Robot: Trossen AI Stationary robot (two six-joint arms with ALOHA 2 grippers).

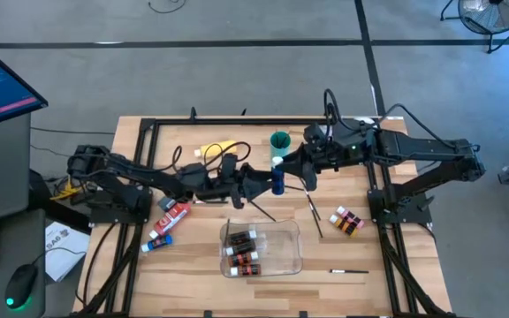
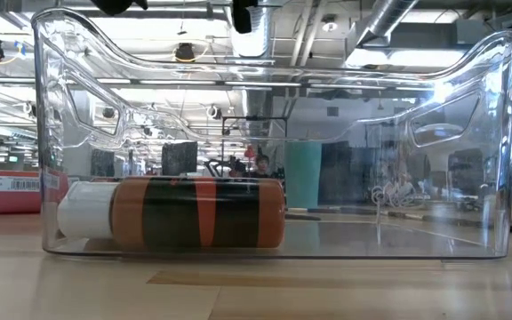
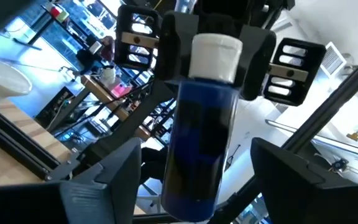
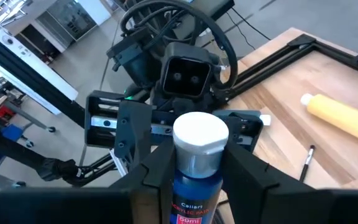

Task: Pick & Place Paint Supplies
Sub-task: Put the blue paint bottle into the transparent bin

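Wooden table (image 1: 193,283) w/ black frame rails. L arm comes in from the table's left, R arm from its right; they meet mid-table, above the tray's far side.

Clear plastic tray (image 1: 285,256) sits front-centre of table, holding brown/red paint bottles (image 1: 241,250) w/ white caps lying on their sides. In low view one lies along the tray's near wall, cap (image 2: 85,210) to the pic's left.

Right gripper (image 4: 194,171) is clamped on the blue paint tube (image 1: 277,181), fingers pressed on either side just under its white cap (image 4: 200,134). Tube is held up off the table, between the two grippers.

Left gripper (image 3: 191,177) has jaws spread wide, one finger on each side of the blue tube w/ a gap on both sides – not gripping it.

Yellow bottle (image 1: 217,149) lies at far left-centre of table, near L arm. Teal cup (image 1: 280,141) stands at far centre, just beyond the blue tube.

Red tube (image 1: 174,213) and a white-capped blue bottle lie left of tray. Two more small bottles (image 1: 346,220) lie right of tray.

Brushes: one (image 1: 314,212) betw tray and those bottles, one (image 1: 348,271) near front right
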